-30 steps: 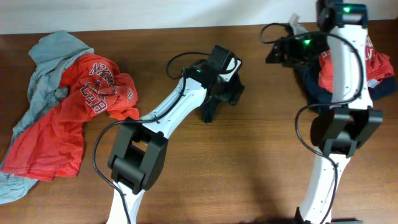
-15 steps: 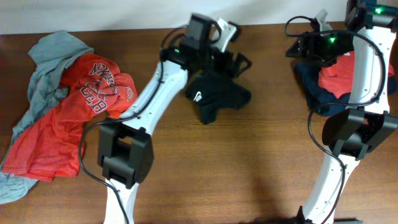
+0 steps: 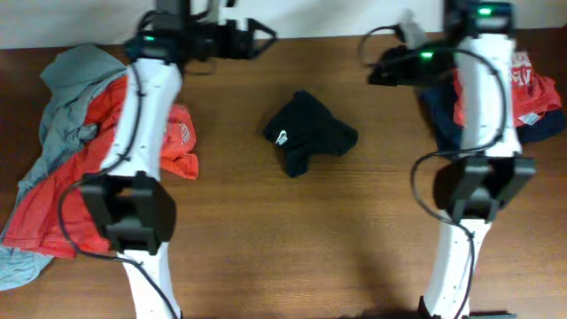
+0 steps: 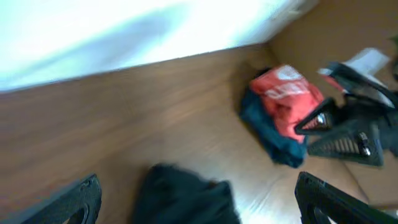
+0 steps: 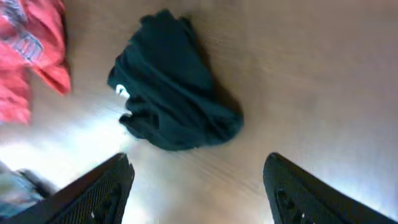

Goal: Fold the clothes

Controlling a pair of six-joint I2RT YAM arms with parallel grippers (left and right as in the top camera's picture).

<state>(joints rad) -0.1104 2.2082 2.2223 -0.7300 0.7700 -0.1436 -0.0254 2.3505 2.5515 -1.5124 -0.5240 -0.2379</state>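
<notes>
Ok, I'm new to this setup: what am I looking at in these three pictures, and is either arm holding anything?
Two white robot arms stand at a wooden table. The wide picture looks down from above. The other two come from a camera on each wrist, and the dark shapes in their bottom corners are that arm's own fingers. A black garment lies crumpled in the middle. A red and grey pile lies at the left edge, and a red and navy pile at the far right. The left gripper and the right gripper are both open and hold nothing.
</notes>
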